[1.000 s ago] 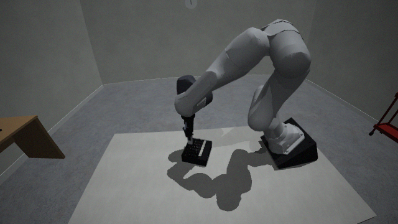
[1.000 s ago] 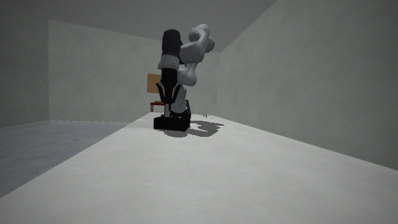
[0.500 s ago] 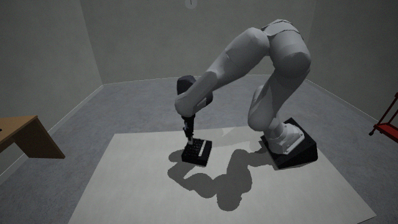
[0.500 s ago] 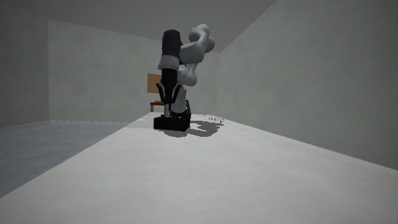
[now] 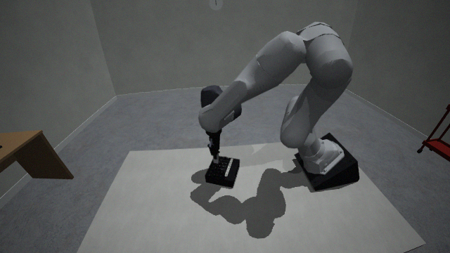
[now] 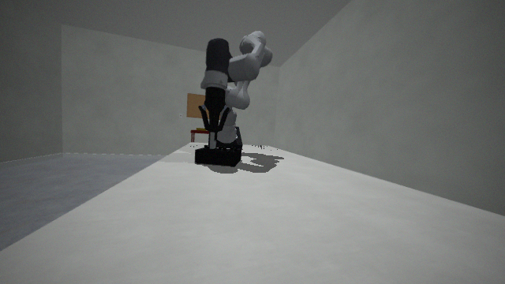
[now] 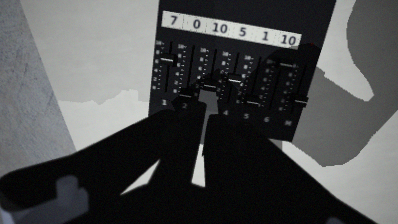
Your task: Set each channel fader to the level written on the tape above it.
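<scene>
The black lighting desk [image 5: 222, 171] stands on the white table; it also shows in the exterior view [image 6: 218, 155]. In the wrist view its tape [image 7: 231, 30] reads 7, 0, 10, 5, 1, 10. The channel 1 cap [image 7: 168, 60] sits high and the channel 2 cap [image 7: 185, 95] at the bottom. The channel 3 cap [image 7: 209, 86] is in the lower part. The channel 4 cap [image 7: 235, 80] is near the middle, the channel 5 cap [image 7: 253, 103] low, and the channel 6 cap [image 7: 286, 65] near the top. The master cap [image 7: 300, 101] sits low. My gripper [image 7: 205, 103] [image 5: 215, 159] is shut and empty, with its tips right at the near side of the channel 3 cap.
The robot base [image 5: 327, 161] stands on the table to the right of the desk. A wooden table [image 5: 24, 151] is at the far left and a red cart [image 5: 437, 140] at the far right, both off the table.
</scene>
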{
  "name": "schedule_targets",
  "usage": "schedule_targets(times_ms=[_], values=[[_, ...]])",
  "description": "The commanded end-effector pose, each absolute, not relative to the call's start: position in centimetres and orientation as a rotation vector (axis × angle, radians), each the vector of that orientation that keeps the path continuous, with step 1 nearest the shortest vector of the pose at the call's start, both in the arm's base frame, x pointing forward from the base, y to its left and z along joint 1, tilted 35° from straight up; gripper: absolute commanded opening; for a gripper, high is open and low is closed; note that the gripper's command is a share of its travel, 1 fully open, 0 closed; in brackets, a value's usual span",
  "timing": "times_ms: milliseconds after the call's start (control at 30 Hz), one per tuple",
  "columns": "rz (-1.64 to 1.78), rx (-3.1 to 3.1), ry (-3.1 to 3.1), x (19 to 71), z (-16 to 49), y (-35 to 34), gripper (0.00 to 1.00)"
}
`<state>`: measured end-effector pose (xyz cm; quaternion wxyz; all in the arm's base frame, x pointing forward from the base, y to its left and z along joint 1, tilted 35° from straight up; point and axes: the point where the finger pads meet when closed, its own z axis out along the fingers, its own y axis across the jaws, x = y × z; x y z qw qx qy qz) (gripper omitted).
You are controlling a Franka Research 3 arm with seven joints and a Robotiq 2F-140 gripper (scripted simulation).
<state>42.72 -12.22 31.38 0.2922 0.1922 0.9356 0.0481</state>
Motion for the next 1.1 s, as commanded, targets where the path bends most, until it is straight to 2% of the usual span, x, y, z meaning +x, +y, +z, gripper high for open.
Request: schedule_targets(times_ms=[0,1067], values=[[0.128,0.51,2.49,42.6,31.4,-12.2,0.0],[0.128,0.51,2.49,41.4,30.5,-11.5,0.0]])
